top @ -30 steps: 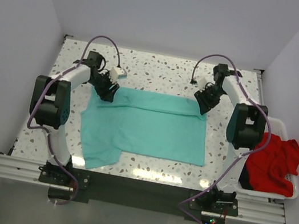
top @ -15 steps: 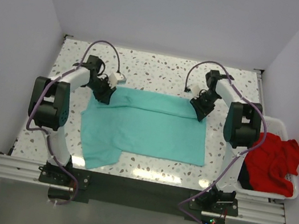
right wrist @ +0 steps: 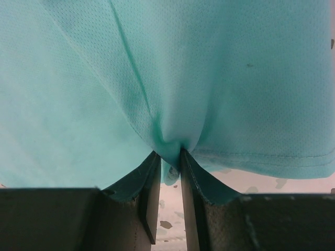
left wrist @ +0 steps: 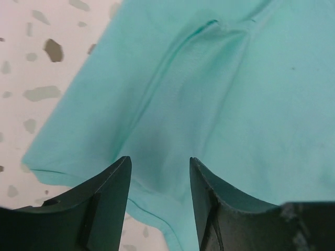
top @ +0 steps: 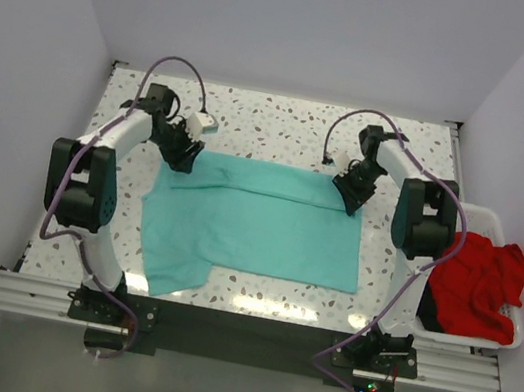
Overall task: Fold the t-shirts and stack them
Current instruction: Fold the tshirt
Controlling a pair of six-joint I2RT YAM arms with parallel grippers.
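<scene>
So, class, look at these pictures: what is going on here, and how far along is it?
A teal t-shirt lies on the table with its far side folded in over the body. The right claw is pinched shut on the shirt's far right edge. The left claw is open over the far left corner and grips nothing. A red t-shirt lies crumpled in the white basket at the right, with neither claw on it. Nothing is stacked yet.
</scene>
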